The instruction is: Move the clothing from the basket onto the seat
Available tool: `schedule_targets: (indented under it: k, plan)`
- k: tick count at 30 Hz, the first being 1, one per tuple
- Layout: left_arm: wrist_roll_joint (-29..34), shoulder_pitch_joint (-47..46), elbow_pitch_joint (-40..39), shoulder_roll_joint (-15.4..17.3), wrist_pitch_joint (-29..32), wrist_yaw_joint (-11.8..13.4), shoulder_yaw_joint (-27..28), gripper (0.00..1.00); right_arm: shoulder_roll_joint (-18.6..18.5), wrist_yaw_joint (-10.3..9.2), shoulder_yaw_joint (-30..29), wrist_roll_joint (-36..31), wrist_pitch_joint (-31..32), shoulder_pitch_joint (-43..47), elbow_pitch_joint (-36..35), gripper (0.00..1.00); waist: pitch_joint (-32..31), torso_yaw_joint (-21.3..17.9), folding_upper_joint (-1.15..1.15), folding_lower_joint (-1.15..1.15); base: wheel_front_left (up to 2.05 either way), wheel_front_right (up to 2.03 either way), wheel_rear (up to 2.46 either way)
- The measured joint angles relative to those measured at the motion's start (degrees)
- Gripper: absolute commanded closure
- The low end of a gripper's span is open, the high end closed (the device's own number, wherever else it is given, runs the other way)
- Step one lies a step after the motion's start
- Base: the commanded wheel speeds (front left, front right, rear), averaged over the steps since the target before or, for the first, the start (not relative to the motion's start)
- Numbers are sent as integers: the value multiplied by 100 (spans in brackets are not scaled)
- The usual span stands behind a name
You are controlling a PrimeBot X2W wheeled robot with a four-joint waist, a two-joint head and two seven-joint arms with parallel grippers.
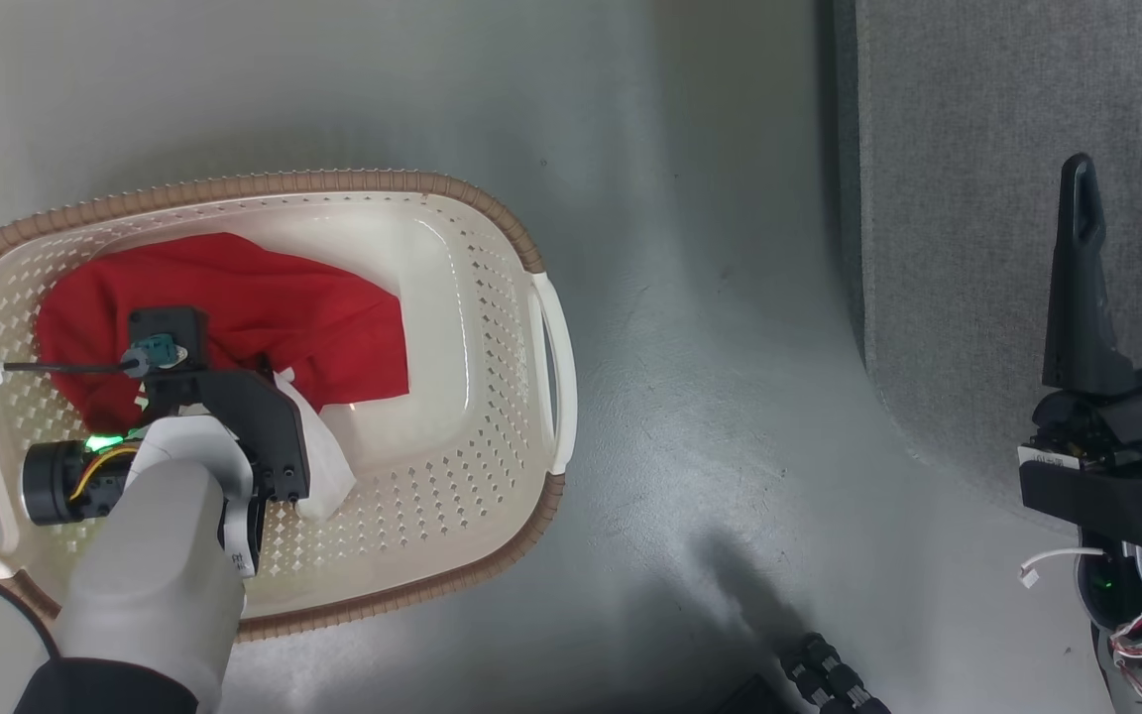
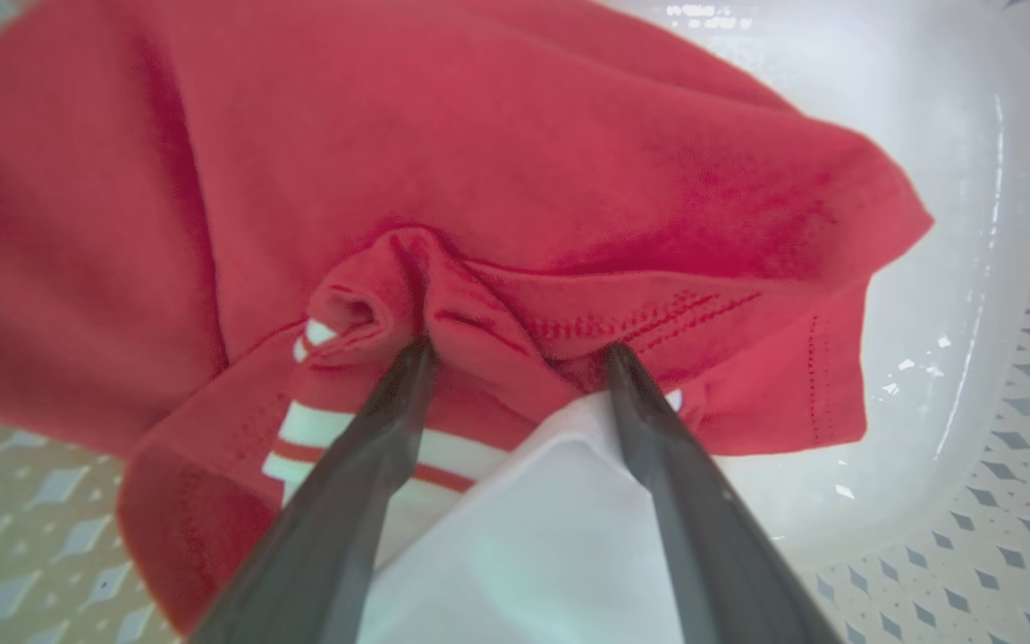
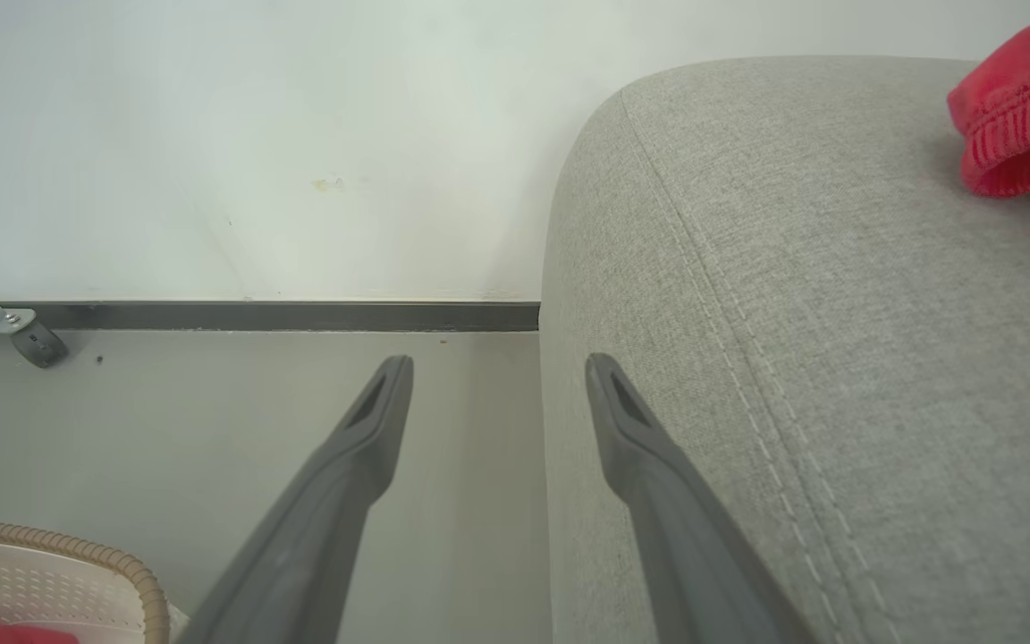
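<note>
Left pincer [image 2: 519, 349] wide open astride a fold of the clothing [image 2: 479, 134], lengthwise along the basket [image 1: 333, 181]

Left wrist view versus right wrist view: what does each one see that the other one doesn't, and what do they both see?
Left wrist view, not the right: the open left hand, white stripes and a white panel. Right wrist view, not the left: the open right hand, the grey seat with a red garment on it, the wall, the floor. Both: the basket with red cloth inside.
</note>
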Motion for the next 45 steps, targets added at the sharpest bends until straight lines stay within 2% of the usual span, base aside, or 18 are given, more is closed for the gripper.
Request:
schedule_targets:
  k: [1,2,3,4,17,24,45]
  plan:
    - [-9,-26,32,-8,21,0,16,4,1,1,0,0,-4,-33,5,0,5,-1,0,0,0,0,0]
    - [-15,-46,64,-14,37,0,22,44,1,1,0,0,-13,-49,8,0,9,-2,0,0,0,0,0]
    - [-15,-55,93,-21,40,0,22,97,1,1,0,0,-22,-50,16,0,13,-3,0,0,0,0,0]
    - [-15,-58,118,-32,40,0,22,100,1,1,0,0,-29,-50,30,0,16,-3,0,0,0,0,0]
    - [-59,-143,356,-248,-111,0,35,100,-9,27,2,-37,-132,-155,286,0,-126,62,-1,0,0,0,0]
    - [-149,-120,378,-387,-428,-16,52,100,-57,52,3,-62,-149,-259,457,0,-378,161,-1,0,0,0,0]
    - [-292,486,316,-514,-1505,-422,-7,100,-105,110,66,-64,-204,-145,1441,0,-1688,532,-1,0,0,0,0]
